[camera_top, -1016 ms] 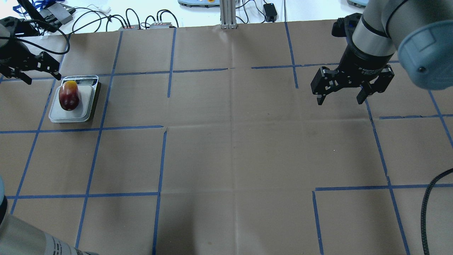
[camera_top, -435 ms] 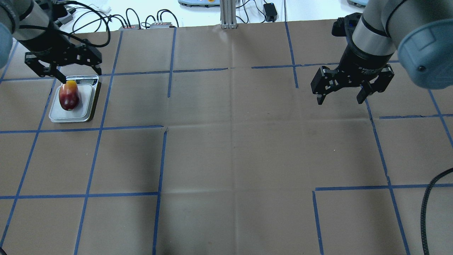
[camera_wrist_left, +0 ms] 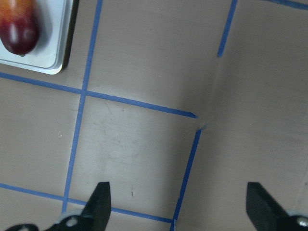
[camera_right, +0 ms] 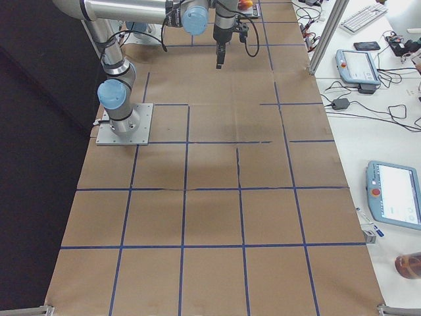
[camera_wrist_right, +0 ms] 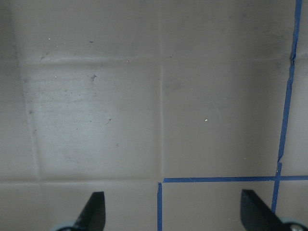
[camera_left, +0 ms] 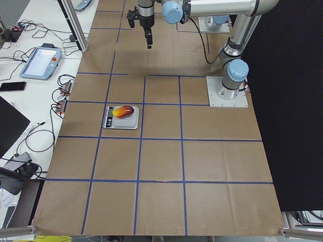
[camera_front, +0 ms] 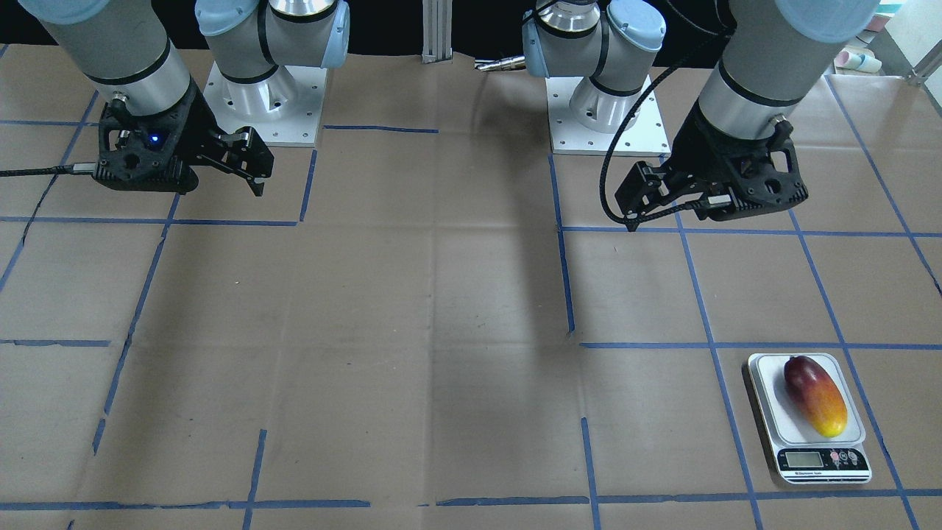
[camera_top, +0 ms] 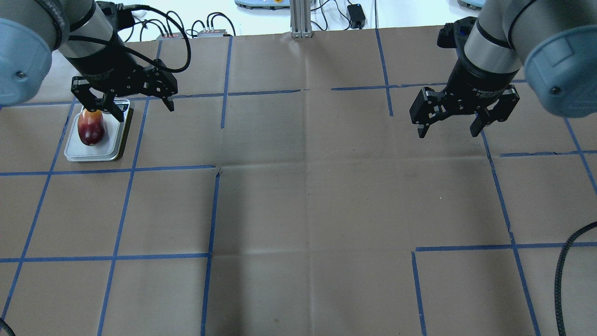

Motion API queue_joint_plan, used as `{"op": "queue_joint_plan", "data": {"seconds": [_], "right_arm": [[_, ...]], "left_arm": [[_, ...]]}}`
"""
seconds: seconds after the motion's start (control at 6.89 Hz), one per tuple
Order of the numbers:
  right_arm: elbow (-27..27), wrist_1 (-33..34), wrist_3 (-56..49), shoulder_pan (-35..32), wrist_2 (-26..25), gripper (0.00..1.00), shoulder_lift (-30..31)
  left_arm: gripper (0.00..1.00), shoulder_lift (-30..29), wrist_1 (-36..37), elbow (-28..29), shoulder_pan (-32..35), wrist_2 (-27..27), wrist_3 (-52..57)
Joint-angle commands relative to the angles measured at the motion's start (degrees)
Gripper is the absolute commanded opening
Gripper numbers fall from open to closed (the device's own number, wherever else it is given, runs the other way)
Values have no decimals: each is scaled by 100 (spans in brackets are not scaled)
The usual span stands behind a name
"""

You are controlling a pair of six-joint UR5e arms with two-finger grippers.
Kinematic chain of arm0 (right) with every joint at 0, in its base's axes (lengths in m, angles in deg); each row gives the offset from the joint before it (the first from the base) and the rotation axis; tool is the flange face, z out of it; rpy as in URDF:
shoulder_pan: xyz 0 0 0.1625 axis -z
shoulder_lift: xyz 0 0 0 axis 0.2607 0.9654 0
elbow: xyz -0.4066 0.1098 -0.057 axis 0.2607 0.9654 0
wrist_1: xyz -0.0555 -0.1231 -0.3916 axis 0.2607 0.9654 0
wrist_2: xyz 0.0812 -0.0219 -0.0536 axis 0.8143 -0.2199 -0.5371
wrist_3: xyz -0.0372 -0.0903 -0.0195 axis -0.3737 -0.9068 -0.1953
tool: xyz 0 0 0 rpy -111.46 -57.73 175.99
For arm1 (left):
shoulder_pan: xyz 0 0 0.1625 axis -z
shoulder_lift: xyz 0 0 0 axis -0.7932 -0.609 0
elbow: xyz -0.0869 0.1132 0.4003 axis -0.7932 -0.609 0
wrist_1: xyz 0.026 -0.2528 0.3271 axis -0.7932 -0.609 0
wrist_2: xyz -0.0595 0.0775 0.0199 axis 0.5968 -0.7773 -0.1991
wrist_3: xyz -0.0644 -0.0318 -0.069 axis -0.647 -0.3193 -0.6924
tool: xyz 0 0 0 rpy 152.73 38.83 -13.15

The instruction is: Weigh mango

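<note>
The mango (camera_top: 91, 129) lies along the white scale (camera_top: 112, 148) at the table's far left, its yellow end toward the scale's display. It also shows in the front view (camera_front: 815, 395), lying on the scale (camera_front: 770, 412), and in the left wrist view (camera_wrist_left: 19, 24). My left gripper (camera_top: 131, 108) is open and empty. It hovers above bare paper to the right of the scale, clear of the mango. Its fingertips frame bare paper in the left wrist view (camera_wrist_left: 178, 197). My right gripper (camera_top: 448, 134) is open and empty above the far right of the table.
Brown paper with a blue tape grid covers the table (camera_top: 308, 196). Cables and small boxes (camera_top: 205, 32) and an aluminium post (camera_top: 301, 18) stand along the far edge. A black cable (camera_top: 564, 270) hangs at the near right.
My left arm has swung to the right, from the table's left edge to above the bare paper right of the scale. The mango, the scale and my right arm have not moved.
</note>
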Motion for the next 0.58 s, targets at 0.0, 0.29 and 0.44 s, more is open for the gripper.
{"op": "queue_joint_plan", "data": {"seconds": [0.0,0.29,0.44], "right_arm": [[0,0,0,0,0,100,0],[0,0,0,0,0,100,0],[0,0,0,0,0,100,0]], "left_arm": [[100,122,-45,-88,284,15,-200],[100,122,-53,-97,329,15,-149],[100,148,-53,-105,329,7,-113]]}}
